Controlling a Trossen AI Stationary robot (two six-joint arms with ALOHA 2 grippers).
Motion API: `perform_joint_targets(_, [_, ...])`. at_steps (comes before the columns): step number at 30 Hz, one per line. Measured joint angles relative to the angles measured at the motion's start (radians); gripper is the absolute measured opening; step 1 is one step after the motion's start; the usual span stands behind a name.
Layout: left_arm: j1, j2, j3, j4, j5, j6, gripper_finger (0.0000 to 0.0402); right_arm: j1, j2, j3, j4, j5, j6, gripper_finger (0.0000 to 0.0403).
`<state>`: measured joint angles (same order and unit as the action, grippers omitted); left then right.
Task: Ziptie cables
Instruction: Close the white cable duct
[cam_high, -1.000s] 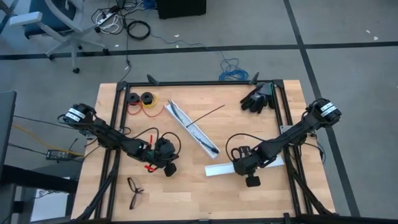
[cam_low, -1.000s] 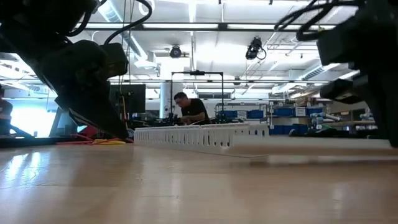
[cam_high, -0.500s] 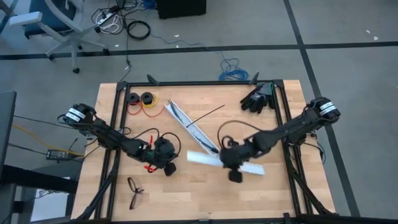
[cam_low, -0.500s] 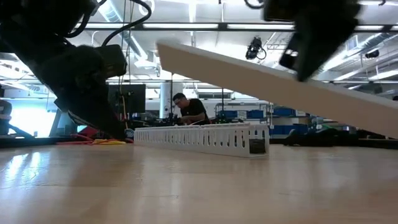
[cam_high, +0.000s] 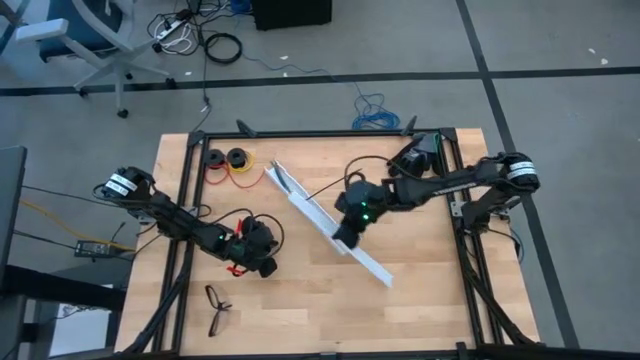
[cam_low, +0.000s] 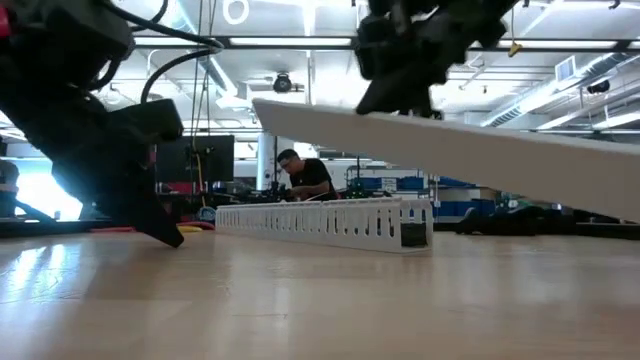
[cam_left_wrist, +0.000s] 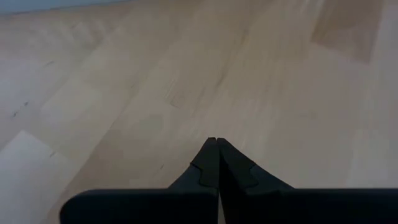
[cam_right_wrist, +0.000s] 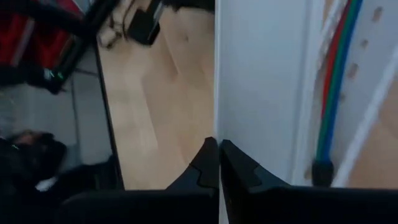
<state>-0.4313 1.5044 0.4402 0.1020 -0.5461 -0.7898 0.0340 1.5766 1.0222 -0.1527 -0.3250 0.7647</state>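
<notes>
Since a second ago your right gripper (cam_high: 345, 238) has swung its white rail cover (cam_high: 366, 260) from the table's right side to the middle, jaws pinching it, beside the slotted rail (cam_high: 300, 200) holding the cables (cam_right_wrist: 329, 93). You're lining the cover up with that slotted rail; next, set it down and fetch the ziptie (cam_high: 335, 183). Count two rails, one ziptie, one bundle. Left gripper (cam_high: 262, 268) waits front-left, jaws pressed together.

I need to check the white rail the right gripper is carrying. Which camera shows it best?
The high view: the whole white rail shows, slanting over the table from the right gripper. The low view shows it from the side, one end cut off. The right wrist view shows only a flat white stretch. The left wrist view shows none.
</notes>
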Motion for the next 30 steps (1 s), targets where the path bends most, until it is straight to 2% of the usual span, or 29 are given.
perform_joint_targets(6, [0.000,-0.005,-0.115,0.221,-0.003,0.003,0.0002,-0.068,0.116,0.000,0.118,-0.104,0.023,0.0000])
perform_joint_targets(10, [0.003,-0.027,-0.158,0.280,0.008,0.022,0.0002,-0.109,0.166,-0.001,0.137,-0.110,-0.001,0.0000])
perform_joint_targets(15, [0.004,-0.049,-0.172,0.274,0.009,0.025,0.0002,-0.151,0.171,-0.001,0.133,-0.108,-0.063,0.0012])
perform_joint_targets(25, [0.005,-0.049,-0.172,0.268,0.009,0.064,0.0002,-0.201,0.164,0.000,0.134,-0.120,-0.105,0.0081])
perform_joint_targets(30, [0.006,-0.049,-0.171,0.268,0.009,0.082,0.0002,-0.234,0.142,-0.001,0.133,-0.138,-0.180,0.0085])
